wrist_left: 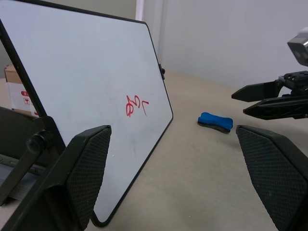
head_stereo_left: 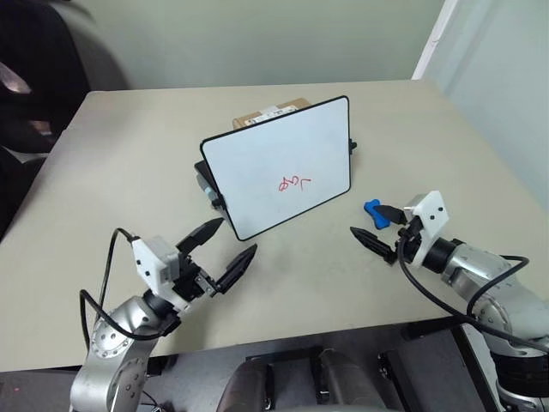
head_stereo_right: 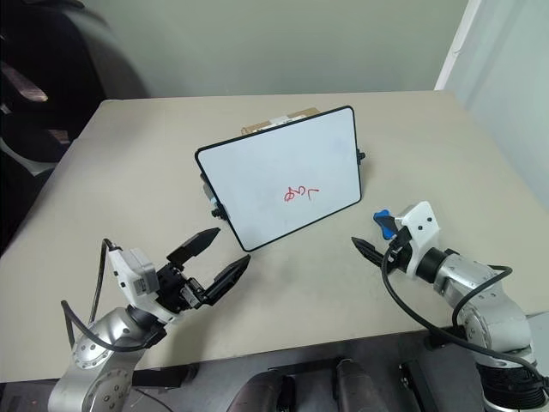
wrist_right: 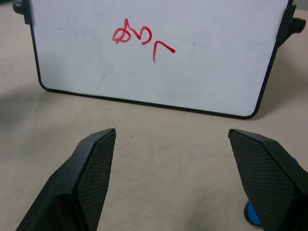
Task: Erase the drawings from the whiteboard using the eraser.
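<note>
Brown box (head_stereo_left: 273, 112) behind whiteboard (head_stereo_left: 274, 154); eraser (head_stereo_left: 372, 208) beside right gripper (head_stereo_left: 377, 227).

glossy whiteboard (head_stereo_left: 279, 167), matt table (head_stereo_left: 129, 154), perhaps laminate

Both arms are silver-grey metal with rounded joints and looping black cables. Each gripper, left gripper (head_stereo_left: 220, 247) and right gripper (head_stereo_left: 383, 228), has a white block and textured, possibly rubber, black fingers (wrist_left: 89, 168).

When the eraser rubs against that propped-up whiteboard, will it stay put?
The whiteboard leans on a stand behind, so a firm push probably tips or slides it. The drawings sit low, which likely helps.
</note>
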